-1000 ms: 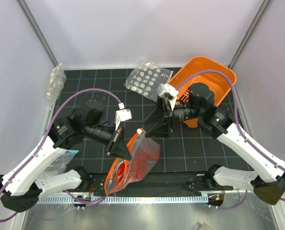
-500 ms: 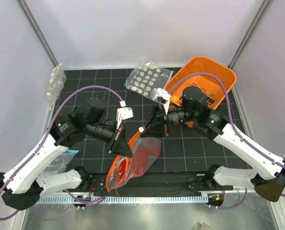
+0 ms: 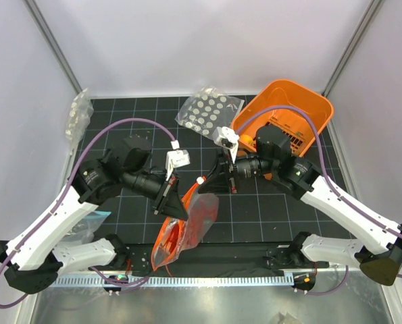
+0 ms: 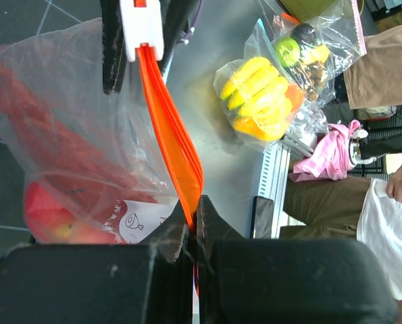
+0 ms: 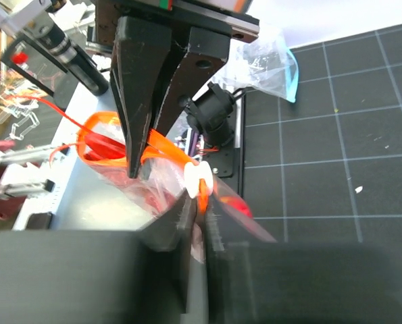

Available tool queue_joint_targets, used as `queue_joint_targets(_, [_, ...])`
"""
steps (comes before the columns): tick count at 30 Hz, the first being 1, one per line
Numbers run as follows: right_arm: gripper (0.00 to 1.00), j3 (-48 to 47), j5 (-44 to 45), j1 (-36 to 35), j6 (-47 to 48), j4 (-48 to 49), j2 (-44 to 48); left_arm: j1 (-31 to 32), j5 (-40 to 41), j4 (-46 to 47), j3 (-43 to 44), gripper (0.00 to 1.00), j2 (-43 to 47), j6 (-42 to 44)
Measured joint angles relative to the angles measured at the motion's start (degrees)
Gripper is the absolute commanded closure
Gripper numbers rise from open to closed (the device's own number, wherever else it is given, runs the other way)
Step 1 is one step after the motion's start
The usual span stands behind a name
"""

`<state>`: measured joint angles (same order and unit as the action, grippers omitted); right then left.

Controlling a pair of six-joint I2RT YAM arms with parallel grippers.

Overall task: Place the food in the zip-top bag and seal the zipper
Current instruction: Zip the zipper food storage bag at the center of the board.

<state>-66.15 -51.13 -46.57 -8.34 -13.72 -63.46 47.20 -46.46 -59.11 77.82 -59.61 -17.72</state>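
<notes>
The zip-top bag (image 3: 202, 217) hangs between both arms, clear, with the red food (image 4: 48, 135) inside it, long red tentacles above a round red-orange fruit (image 4: 48, 217). Its orange zipper (image 4: 170, 128) runs from a white slider (image 4: 141, 27) down into my left gripper (image 4: 195, 217), which is shut on the strip partway along. My right gripper (image 5: 202, 202) is closing on the zipper (image 5: 161, 145) just behind the white slider (image 5: 199, 179). In the top view the left gripper (image 3: 178, 208) and right gripper (image 3: 206, 187) sit close together at the bag's mouth.
An orange slotted basket (image 3: 292, 111) stands at the back right. A clear bag of white discs (image 3: 207, 109) lies behind the grippers, and another clear bag (image 3: 78, 116) at the far left. Bags of toy fruit (image 4: 261, 94) lie beyond the table's front rail.
My right gripper moved slightly at the bag's mouth and nearly shut on the zipper by the slider. The left gripper kept its hold and the bag shifted slightly.
</notes>
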Motion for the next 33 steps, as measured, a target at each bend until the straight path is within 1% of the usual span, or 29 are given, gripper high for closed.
queue_joint_targets(1, [0.99, 0.0, -0.02, 0.02, -0.02, 0.0, 0.0, 0.0, 0.0, 0.0, 0.04, 1.0, 0.0, 0.15])
queue_joint_targets(3, [0.99, 0.0, 0.02, 0.0, -0.24, 0.0, 0.07, 0.0, 0.11, -0.02, 0.07, 0.98, -0.02, 0.24])
queue_joint_targets(4, [0.99, 0.0, 0.07, 0.0, -0.28, 0.0, 0.13, 0.0, 0.26, -0.02, 0.07, 0.78, -0.02, 0.22])
queue_joint_targets(5, [0.99, 0.0, 0.2, 0.0, -0.28, 0.0, 0.2, 0.0, 0.59, 0.02, 0.07, 0.67, -0.09, 0.31])
queue_joint_targets(7, [0.99, 0.0, 0.28, 0.0, -0.31, -0.2, 0.22, 0.0, 0.98, -0.04, 0.57, 0.51, -0.48, 0.22])
queue_joint_targets(10, [0.99, -0.02, 0.46, -0.13, -0.39, -1.44, 0.2, 0.0, 2.08, 0.09, 2.16, 0.43, -1.79, 0.07])
queue_joint_targets(12, [0.99, -0.11, 0.63, -0.15, -0.26, -2.29, 0.2, 0.0, 3.26, 0.22, 3.78, 0.41, -2.86, 0.0])
queue_joint_targets(15, [0.99, -0.59, 1.03, -0.15, -0.07, -3.56, 0.2, 0.0, 6.12, 0.5, 6.8, 0.41, -4.28, 0.0])
queue_joint_targets(18, [0.99, -1.22, 1.33, -0.2, 0.07, -4.61, 0.2, 0.02, 10.82, 0.66, 10.8, 0.46, -6.05, 0.09])
queue_joint_targets(23, [0.99, -3.37, 2.6, -0.2, 0.48, -7.65, -0.09, 0.02, 16.81, 1.46, 15.47, 0.48, -9.4, 0.17])
queue_joint_targets(27, [0.99, -4.9, 4.39, 0.07, 0.57, -10.1, -0.44, 0.09, 19.32, 2.03, 17.09, 0.53, -10.8, 0.2])
queue_joint_targets(32, [0.99, -5.01, 6.05, 0.07, 0.37, -11.89, -0.44, 0.09, 20.26, 2.97, 18.14, 0.54, -12.28, 0.17])
queue_joint_targets(33, [0.99, -5.01, 6.23, 0.07, 0.35, -12.17, -0.44, 0.09, 20.26, 3.26, 18.14, 0.55, -12.41, 0.17])
